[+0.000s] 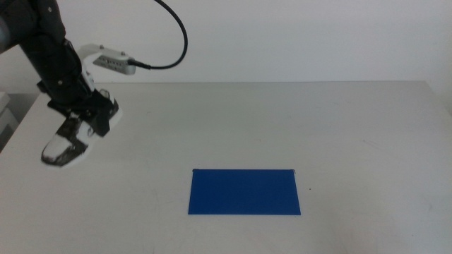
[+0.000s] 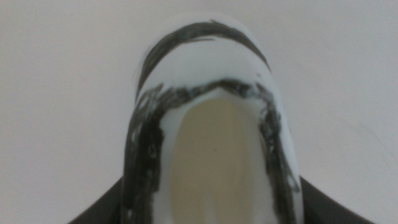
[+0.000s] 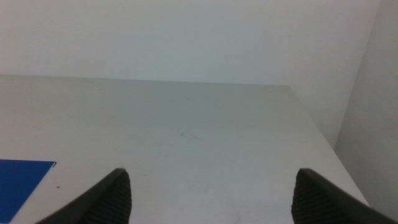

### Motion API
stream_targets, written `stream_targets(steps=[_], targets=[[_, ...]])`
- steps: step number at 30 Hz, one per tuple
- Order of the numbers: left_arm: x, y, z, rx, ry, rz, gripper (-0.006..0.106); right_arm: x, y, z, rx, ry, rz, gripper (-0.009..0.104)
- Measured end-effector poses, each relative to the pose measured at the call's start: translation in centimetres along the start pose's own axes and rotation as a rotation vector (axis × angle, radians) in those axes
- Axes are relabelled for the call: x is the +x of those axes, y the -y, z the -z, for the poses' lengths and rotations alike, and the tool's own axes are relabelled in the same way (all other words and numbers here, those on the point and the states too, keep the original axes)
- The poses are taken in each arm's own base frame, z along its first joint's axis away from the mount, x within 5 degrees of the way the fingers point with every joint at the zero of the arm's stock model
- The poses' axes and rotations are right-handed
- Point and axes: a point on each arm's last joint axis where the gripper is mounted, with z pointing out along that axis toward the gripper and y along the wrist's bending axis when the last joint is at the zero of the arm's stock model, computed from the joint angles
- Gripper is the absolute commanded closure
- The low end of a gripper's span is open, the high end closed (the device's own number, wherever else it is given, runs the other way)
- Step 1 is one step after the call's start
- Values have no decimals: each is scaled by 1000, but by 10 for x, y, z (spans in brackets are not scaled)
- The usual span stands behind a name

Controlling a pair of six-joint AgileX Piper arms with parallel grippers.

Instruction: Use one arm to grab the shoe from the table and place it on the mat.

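Shoe (image 2: 211, 143) gripped by left claw (image 1: 83, 120), well apart from mat (image 1: 244, 191).

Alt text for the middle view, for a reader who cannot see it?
The left gripper, reaching in from the picture's left, holds the shoe above the left part of the white table. The dark blue mat lies flat and bare near the table's front centre, well apart from the shoe; the right arm is out of view.

Looks like a robotics lab setup: plain white table (image 1: 282, 120) against a bare white wall (image 1: 296, 35), a robot arm (image 1: 53, 56) with camera bracket (image 1: 109, 60) and cable (image 1: 176, 35) over it.
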Motion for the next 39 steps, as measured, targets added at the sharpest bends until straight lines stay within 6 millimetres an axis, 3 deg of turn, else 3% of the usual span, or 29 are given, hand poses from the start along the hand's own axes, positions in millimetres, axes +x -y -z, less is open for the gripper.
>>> stream_targets(steps=[9, 15, 23, 39], targets=[[38, 58, 32, 25, -17, -19, 89, 0, 0, 0, 0, 0, 0, 29], [44, 82, 40, 27, -11, -21, 89, 0, 0, 0, 0, 0, 0, 29], [30, 129, 32, 26, -26, -83, 89, 0, 0, 0, 0, 0, 0, 29], [-39, 242, -10, 75, -14, -298, 89, 0, 0, 0, 0, 0, 0, 29]])
